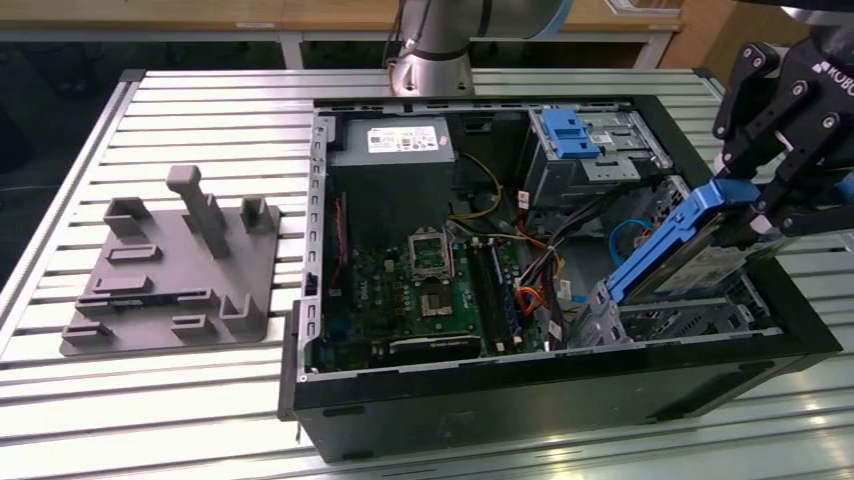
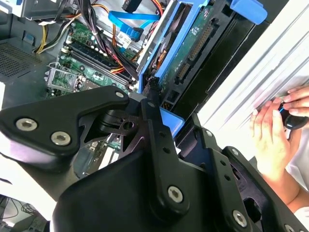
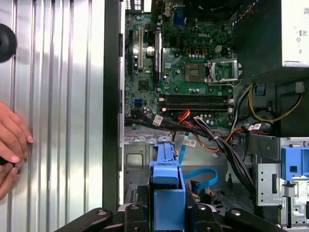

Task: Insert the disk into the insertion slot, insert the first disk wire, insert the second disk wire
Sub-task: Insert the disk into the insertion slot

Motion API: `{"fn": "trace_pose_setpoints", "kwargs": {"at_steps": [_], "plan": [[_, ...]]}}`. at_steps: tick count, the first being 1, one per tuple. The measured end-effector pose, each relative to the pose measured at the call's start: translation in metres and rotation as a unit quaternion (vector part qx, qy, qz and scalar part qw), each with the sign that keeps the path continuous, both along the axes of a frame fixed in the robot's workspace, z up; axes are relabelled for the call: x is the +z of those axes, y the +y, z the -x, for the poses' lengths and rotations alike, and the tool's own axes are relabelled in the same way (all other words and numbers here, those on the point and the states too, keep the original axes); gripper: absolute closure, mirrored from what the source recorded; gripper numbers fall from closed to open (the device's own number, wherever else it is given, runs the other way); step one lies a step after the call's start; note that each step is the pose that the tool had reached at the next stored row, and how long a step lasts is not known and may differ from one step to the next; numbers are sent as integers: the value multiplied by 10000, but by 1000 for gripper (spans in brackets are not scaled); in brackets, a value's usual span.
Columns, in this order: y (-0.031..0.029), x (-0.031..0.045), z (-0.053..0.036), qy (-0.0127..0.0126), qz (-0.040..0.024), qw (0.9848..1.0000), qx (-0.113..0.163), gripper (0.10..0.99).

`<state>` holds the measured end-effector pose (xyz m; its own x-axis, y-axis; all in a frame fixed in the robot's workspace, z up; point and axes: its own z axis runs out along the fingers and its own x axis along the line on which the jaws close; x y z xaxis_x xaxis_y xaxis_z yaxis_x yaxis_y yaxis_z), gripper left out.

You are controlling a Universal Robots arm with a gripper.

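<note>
So the black multi-link gripper point(image 1: 763, 200) has its jaws clamped on the blue end of the disk point(image 1: 681, 262), a flat silver hard drive framed in a bright blue plastic carrier. In the first wrist view the carrier point(image 3: 166, 186) sits squeezed right between the two black fingers. The disk isn't seated. It hangs steeply tilted inside the open black PC case point(image 1: 534, 400), at the corner on the exterior view's right. Its low end is down at the mouth of the insertion slot point(image 1: 701, 322), that low silver metal cage with perforated walls, and its high end is up by the case rim. Can't tell whether the low end is actually touching the cage. The second wrist view shows the drive's green circuit-board underside point(image 2: 192, 46). A flat blue cable point(image 3: 199, 174) lies loose on the case floor between the green motherboard point(image 3: 193, 63) and the cage, next to a bundle of dark wires. The taller grey bay with the blue latch point(image 1: 571, 135) is further back, well apart from the disk. A person's hand point(image 3: 12, 140) rests on the slatted aluminium table point(image 1: 200, 110) just outside the case wall. On the exterior view's left, a grey plastic fixture point(image 1: 167, 270) with upright posts sits on the table beside the case.
</note>
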<state>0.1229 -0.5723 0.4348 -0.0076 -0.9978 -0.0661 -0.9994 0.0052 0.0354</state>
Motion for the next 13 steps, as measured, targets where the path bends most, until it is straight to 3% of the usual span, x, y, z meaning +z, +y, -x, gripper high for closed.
{"fn": "trace_pose_setpoints", "kwargs": {"at_steps": [13], "plan": [[-6,-114,0,1,1,10000,6,722]]}}
